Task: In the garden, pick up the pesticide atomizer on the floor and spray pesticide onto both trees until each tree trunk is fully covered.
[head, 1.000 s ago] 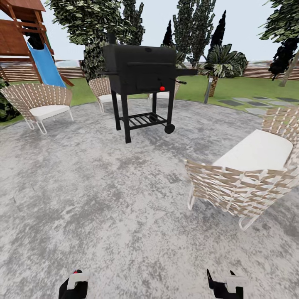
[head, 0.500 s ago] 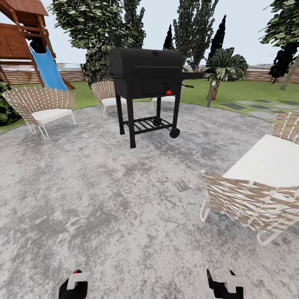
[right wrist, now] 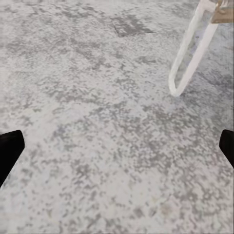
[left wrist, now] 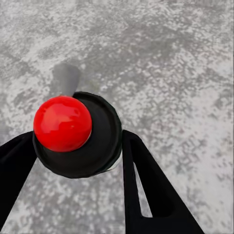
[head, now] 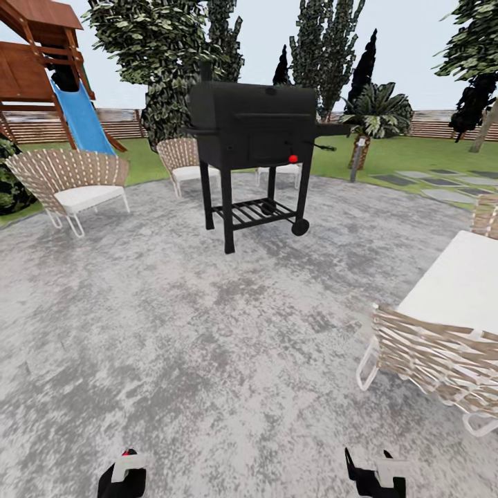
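Note:
In the left wrist view, the pesticide atomizer point(left wrist: 97, 141) shows as a black round cap topped by a red knob, and my left gripper point(left wrist: 73, 148) is shut on it, with a black finger on each side. From the head camera, the left gripper point(head: 123, 478) sits at the bottom edge, and the atomizer's red tip point(head: 125, 454) peeks above it. My right gripper point(head: 373, 477) hangs open and empty, its fingertips point(right wrist: 9, 146) spread wide over grey paving. A dark-crowned tree point(head: 477, 41) with a pale leaning trunk point(head: 487, 128) stands far right on the lawn.
I am on a round grey stone patio point(head: 207, 332). A black grill point(head: 256, 131) stands ahead, with woven chairs on the left point(head: 72, 176), behind it point(head: 181, 158) and close on the right point(head: 449, 325). Beyond lie a blue slide point(head: 81, 117), lawn, stepping stones point(head: 429, 176) and a slat fence point(head: 443, 123).
The whole view has shifted: the grill and right-hand chair slid right and lower, so the camera moved. Both grippers keep their places at the bottom edge.

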Robot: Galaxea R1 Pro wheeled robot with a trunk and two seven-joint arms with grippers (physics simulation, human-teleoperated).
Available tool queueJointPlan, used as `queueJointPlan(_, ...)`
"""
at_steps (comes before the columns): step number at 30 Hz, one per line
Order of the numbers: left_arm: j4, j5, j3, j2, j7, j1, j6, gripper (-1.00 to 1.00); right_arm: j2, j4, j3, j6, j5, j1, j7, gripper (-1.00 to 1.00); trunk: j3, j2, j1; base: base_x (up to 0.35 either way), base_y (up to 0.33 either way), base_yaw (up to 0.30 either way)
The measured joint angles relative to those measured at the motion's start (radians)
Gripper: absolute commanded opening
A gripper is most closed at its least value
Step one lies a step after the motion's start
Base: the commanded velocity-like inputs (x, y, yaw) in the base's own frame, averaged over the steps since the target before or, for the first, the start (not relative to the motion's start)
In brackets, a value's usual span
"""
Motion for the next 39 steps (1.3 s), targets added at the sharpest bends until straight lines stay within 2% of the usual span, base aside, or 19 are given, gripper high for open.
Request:
queueJointPlan(15,0.000,0.000,0.000,0.000,0.000,0.000,0.000,-1.00,0.000,0.001,0.000,0.000,0.000,0.000,0.000,1.00,0.000,0.000,0.000,0.250,0.236,-0.018)
queueJointPlan(39,0.000,0.000,0.000,0.000,0.000,0.000,0.000,-1.00,0.000,0.001,0.000,0.000,0.000,0.000,0.000,1.00,0.000,0.000,0.000,0.278,0.213,-0.288)
